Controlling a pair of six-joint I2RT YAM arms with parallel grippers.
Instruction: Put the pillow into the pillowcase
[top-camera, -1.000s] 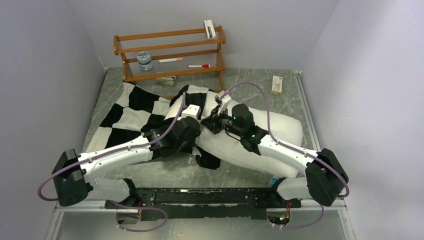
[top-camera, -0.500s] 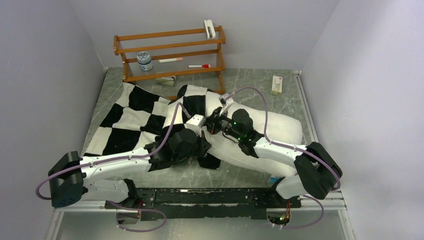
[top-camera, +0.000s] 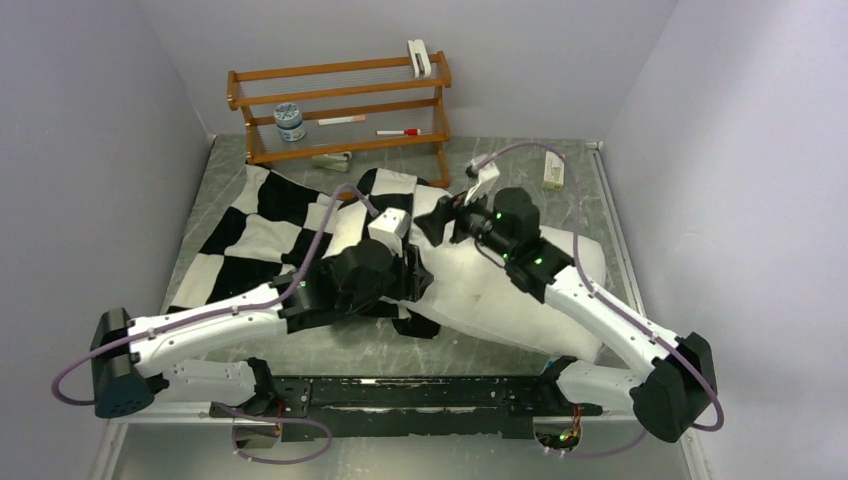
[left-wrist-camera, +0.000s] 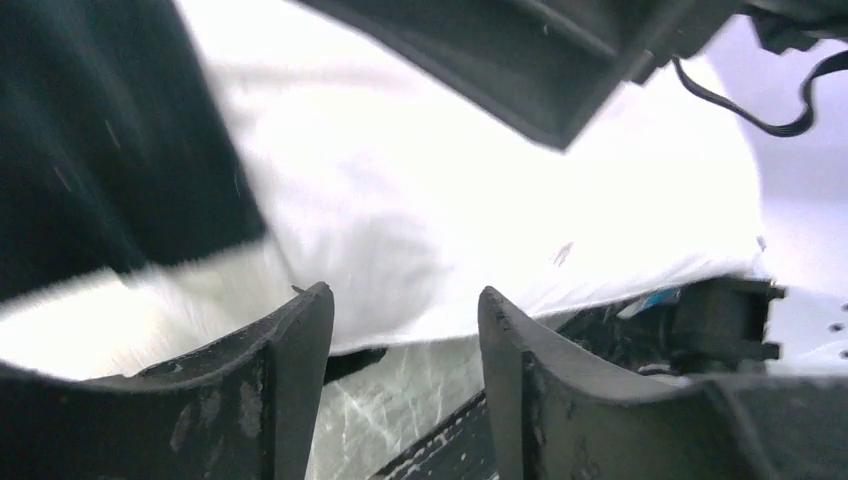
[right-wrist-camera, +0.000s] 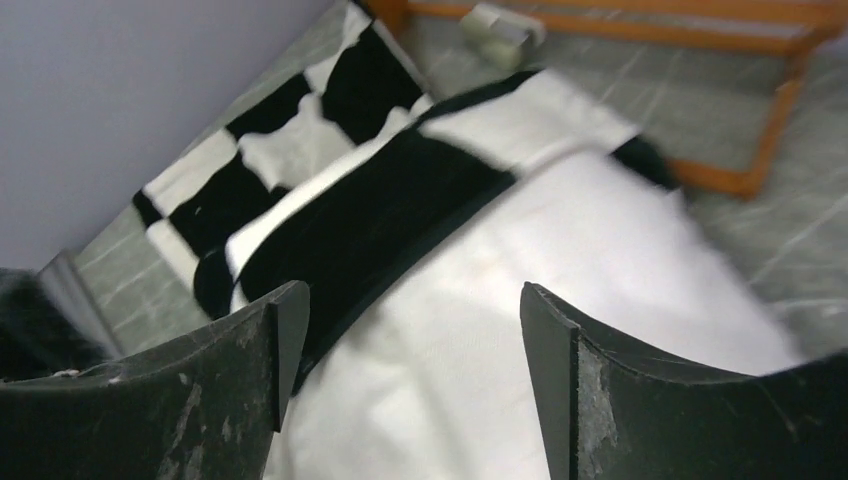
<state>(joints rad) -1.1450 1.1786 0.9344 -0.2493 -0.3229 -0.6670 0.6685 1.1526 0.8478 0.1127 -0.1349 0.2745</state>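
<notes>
The left tool (left-wrist-camera: 402, 295) sits at the bottom of the frame, its two dark fingers (left-wrist-camera: 290, 380) apart with nothing between them. Beyond them the white pillow (left-wrist-camera: 480, 200) fills the middle. A black patch of the pillowcase (left-wrist-camera: 100, 150) covers the upper left. Grey marbled desk (left-wrist-camera: 400, 410) shows between the fingers. A blurred dark housing (left-wrist-camera: 530, 50) crosses the top.

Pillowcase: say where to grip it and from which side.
Probably best to grip the pillowcase by its black hem lying across the pillow, coming from the pillow's bare end: that edge forms a free lip on top, and the open right pincer faces it.
</notes>
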